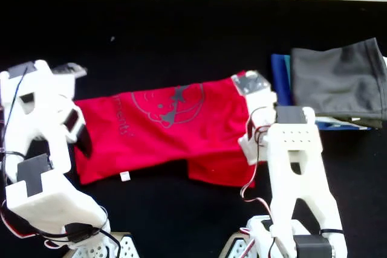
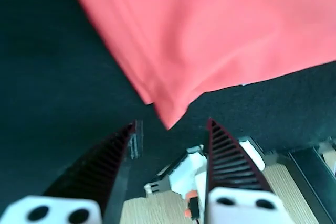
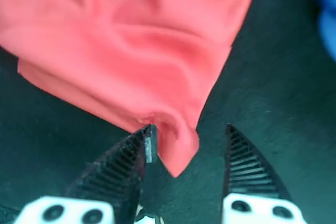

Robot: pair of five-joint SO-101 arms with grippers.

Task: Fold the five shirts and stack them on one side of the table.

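Lying across the middle of the black table (image 1: 181, 28) in the high view, the red shirt (image 1: 169, 128) is spread flat with its grey print (image 1: 172, 104) facing up. Its lower right part is doubled over into a darker flap, and a small white tag (image 1: 124, 176) rests on the table just below its lower left edge.

At the left of the frame, the left arm (image 1: 42, 149) bends over the shirt's left end. In its wrist view, the left gripper (image 2: 173, 124) has its jaws spread apart with nothing held. A corner of the shirt (image 2: 210, 40) points into the gap between the tips, and I cannot tell whether the cloth touches either jaw.

At the lower right centre of the high view, the right arm (image 1: 293, 167) rises to the shirt's right end. In its wrist view, the right gripper (image 3: 189, 129) also has its jaws wide apart and not clamped. A rumpled corner of the shirt (image 3: 131, 40) sits between them, close against one jaw and clear of the other.

At the right edge of the frame, close beside the red shirt's right end, a stack of folded shirts sits on the table. A grey shirt (image 1: 338, 80) is on top, and a blue shirt (image 1: 279, 77) shows along the stack's left side and under its lower edge. How many shirts lie beneath cannot be told.
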